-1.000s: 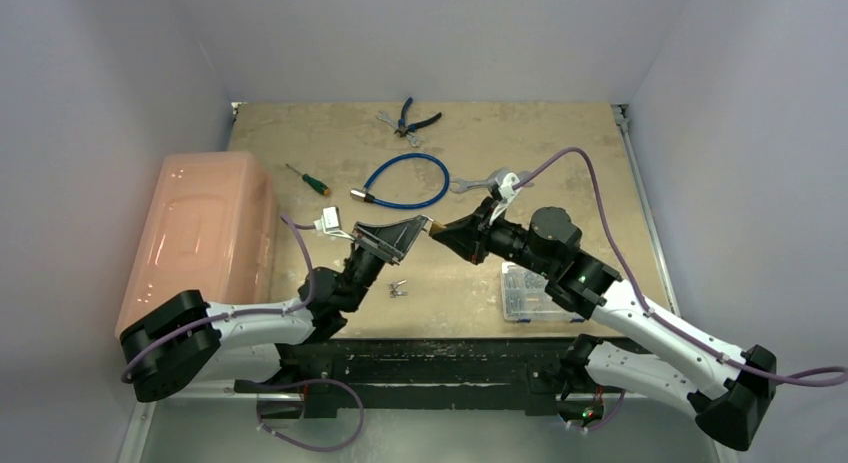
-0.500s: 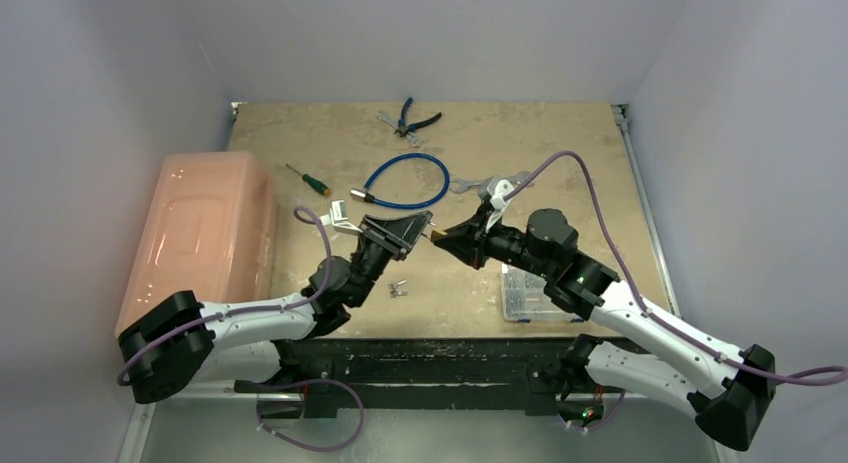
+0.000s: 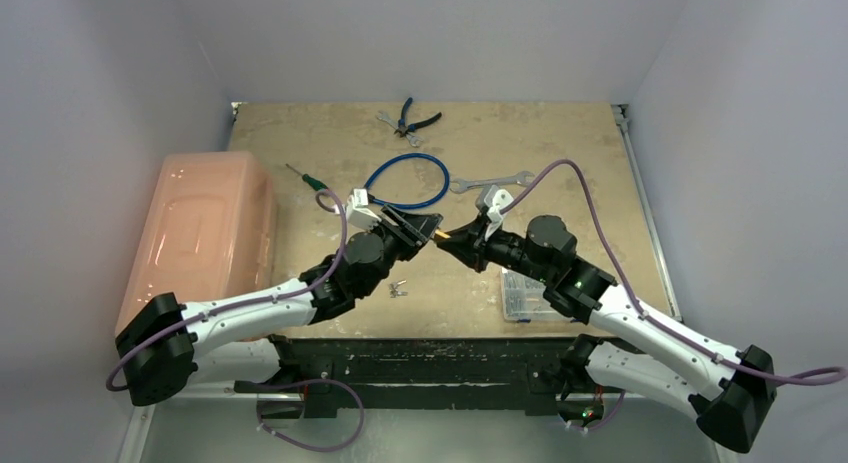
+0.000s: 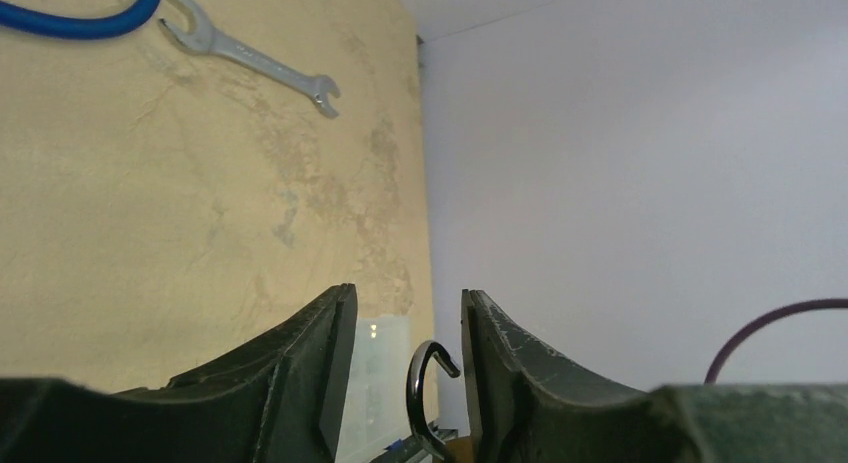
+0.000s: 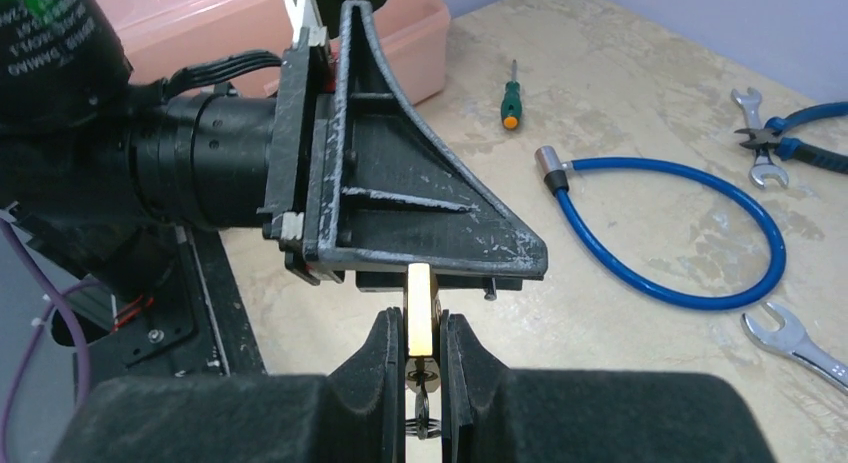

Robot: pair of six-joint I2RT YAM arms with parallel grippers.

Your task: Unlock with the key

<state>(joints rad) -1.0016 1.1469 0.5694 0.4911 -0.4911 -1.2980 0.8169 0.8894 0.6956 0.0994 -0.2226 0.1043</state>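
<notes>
You'll find the key (image 3: pixel 398 289), tiny and likely light, stiff and slippery, lying on the table (image 3: pixel 560 163) near but apart from your left gripper (image 4: pixel 407 293), whose narrowly parted fingers may or may not be gripping, so pinch its broad head, while your right gripper (image 5: pixel 421 318) clamps the brass padlock (image 5: pixel 421 301).

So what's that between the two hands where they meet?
A small brass padlock: the right hand pinches its body, and its dark shackle pokes up between the parted fingers of the left hand. The two wrist views show it.
</notes>
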